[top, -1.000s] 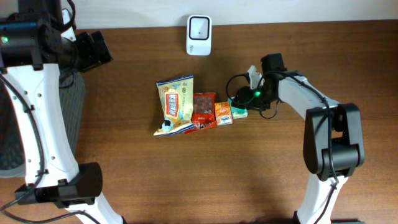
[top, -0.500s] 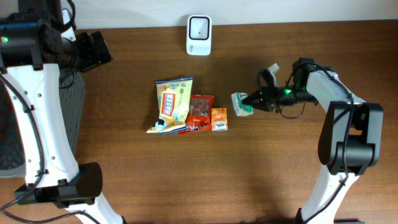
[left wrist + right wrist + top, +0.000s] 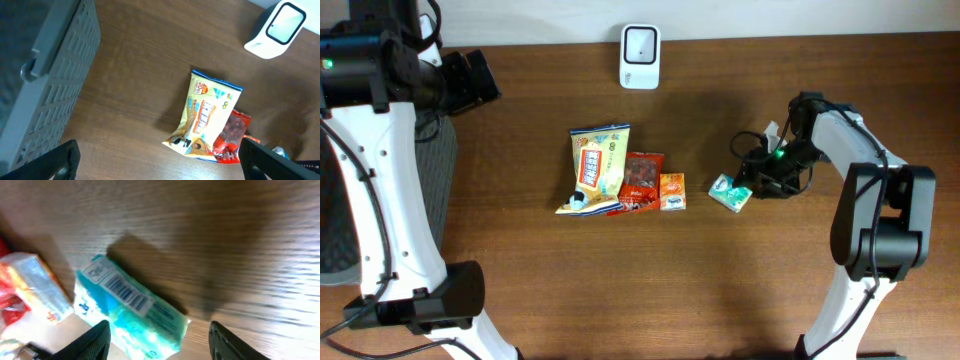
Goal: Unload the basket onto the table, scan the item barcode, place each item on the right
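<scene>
In the overhead view, a dark brown wooden table [image 3: 520,280] fills the frame. A white box-shaped barcode scanner [image 3: 640,43] stands at the top centre. In the middle lie a yellow-and-white snack bag [image 3: 600,165], a red snack packet [image 3: 643,180] and a small orange box [image 3: 672,191], touching side by side. Well right of them a small teal plastic packet [image 3: 730,193] lies flat on the table, with the right gripper [image 3: 752,178] just beside it. The left gripper [image 3: 480,80] hangs at the upper left, above a grey slatted basket [image 3: 432,170] at the left edge.

In the left wrist view, the left gripper [image 3: 160,165] stands wide open, its dark fingers [image 3: 50,162] in the lower corners with nothing between them. The grey basket fills the left side, the scanner sits in the upper right corner, and the yellow-and-white bag and red packet lie at lower right.

In the right wrist view, the right gripper [image 3: 160,342] is parted and holds nothing, its fingers [image 3: 97,340] at the bottom edge. The teal packet lies on the wood at lower left, its white barcode label [image 3: 125,291] facing up. The orange box is at the left edge.
</scene>
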Controlling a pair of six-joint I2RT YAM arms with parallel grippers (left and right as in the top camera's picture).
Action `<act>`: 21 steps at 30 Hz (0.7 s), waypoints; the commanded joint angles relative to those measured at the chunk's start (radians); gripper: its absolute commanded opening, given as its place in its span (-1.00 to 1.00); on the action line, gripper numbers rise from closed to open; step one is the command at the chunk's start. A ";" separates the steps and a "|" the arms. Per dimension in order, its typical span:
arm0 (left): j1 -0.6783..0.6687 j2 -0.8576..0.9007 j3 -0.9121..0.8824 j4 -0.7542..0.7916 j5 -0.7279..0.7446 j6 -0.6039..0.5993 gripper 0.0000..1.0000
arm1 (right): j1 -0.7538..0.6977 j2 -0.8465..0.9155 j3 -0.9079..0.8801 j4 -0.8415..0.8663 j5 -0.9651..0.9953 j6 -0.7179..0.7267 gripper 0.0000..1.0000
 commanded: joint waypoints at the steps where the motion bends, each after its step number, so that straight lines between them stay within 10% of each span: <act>1: 0.014 -0.002 0.005 -0.001 -0.004 -0.010 0.98 | 0.085 -0.102 0.042 -0.031 0.152 0.016 0.25; 10: 0.018 -0.002 0.005 0.000 -0.004 -0.010 0.98 | 0.427 -0.138 -0.028 -0.039 0.623 -0.056 0.24; 21: 0.019 -0.002 0.005 0.000 -0.004 -0.010 0.98 | 0.440 -0.132 -0.207 0.223 0.693 -0.056 0.08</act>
